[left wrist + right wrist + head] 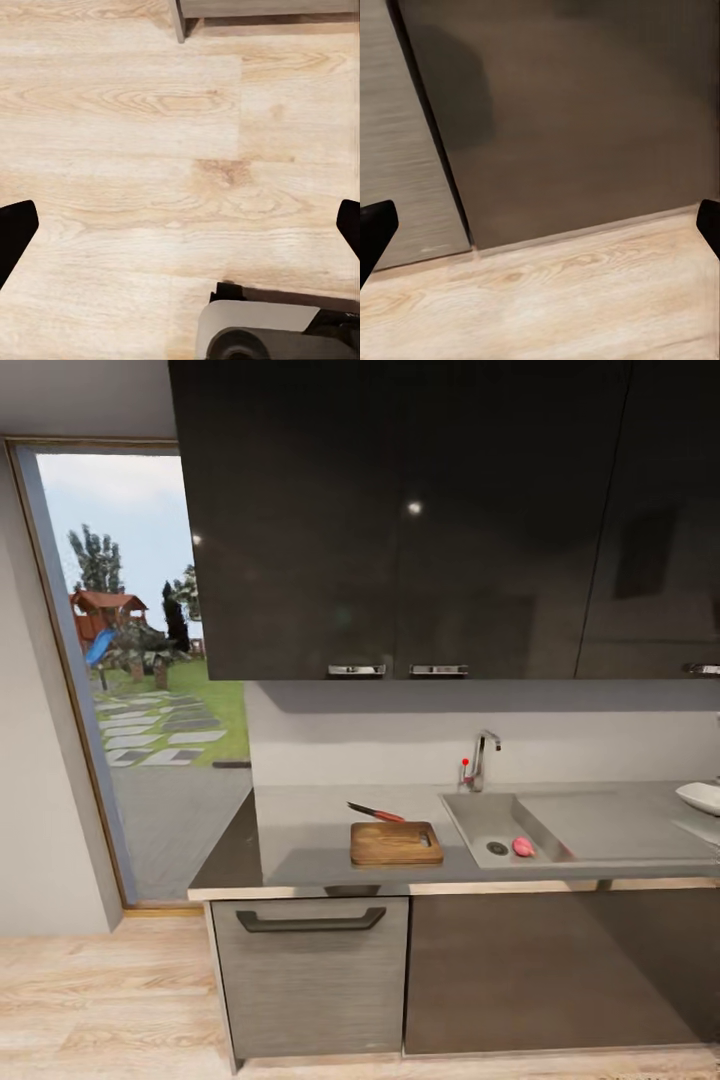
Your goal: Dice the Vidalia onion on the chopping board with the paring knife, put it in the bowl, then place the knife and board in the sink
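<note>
In the head view the pinkish Vidalia onion (523, 847) lies in the steel sink (480, 822) beside the round dark drain. Left of the basin the wooden chopping board (396, 843) rests flat on the grey countertop (300, 830). The paring knife (376, 813), red-handled with a dark blade, lies just behind the board. A white bowl (701, 796) sits at the far right edge, partly cut off. My left gripper (180, 232) is open above the wood floor, fingertips (15, 232) far apart. My right gripper (540, 229) is open too, facing a dark cabinet front.
A chrome tap (481, 758) with a red dot stands behind the basin. Dark wall cabinets (420, 520) hang above the worktop. A drawer with a dark handle (311, 921) sits under the board. A glass door (150, 670) to the garden is at left. Part of my base (277, 330) shows below the left gripper.
</note>
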